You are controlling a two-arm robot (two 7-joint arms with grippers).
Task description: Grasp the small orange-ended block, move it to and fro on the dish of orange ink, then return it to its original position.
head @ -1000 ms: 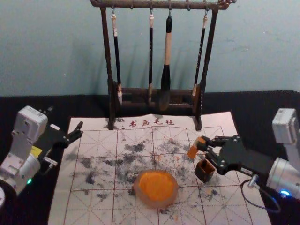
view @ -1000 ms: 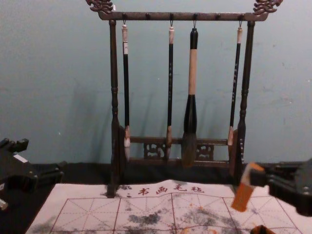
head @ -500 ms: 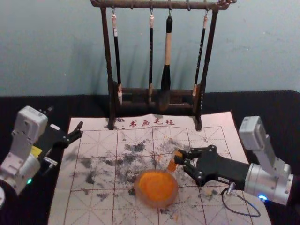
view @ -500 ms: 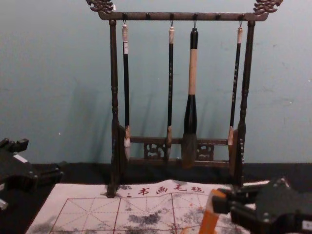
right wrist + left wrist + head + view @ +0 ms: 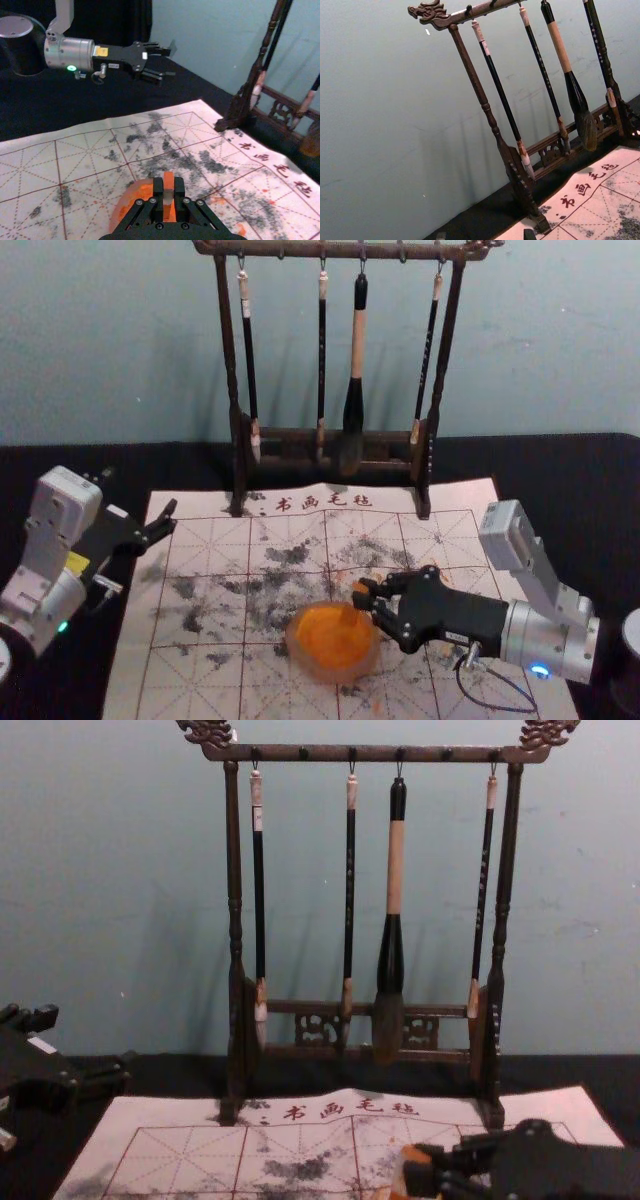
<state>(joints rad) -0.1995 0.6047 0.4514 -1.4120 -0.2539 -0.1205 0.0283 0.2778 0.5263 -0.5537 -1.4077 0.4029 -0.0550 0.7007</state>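
We log the left gripper (image 5: pixel 140 492) parked by the mat's (image 5: pixel 185 690) left edge, jaws wide apart, nothing held. Next, the orange ink dish (image 5: pixel 299 655). At its far right rim we find the orange-ended block (image 5: pixel 359 589), right gripper (image 5: pixel 367 597) jaws closed firmly on it.

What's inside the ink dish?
Orange ink, with the block, held by the right gripper, at the dish's far edge. The gripper hides some ink in its wrist view; contact unclear.
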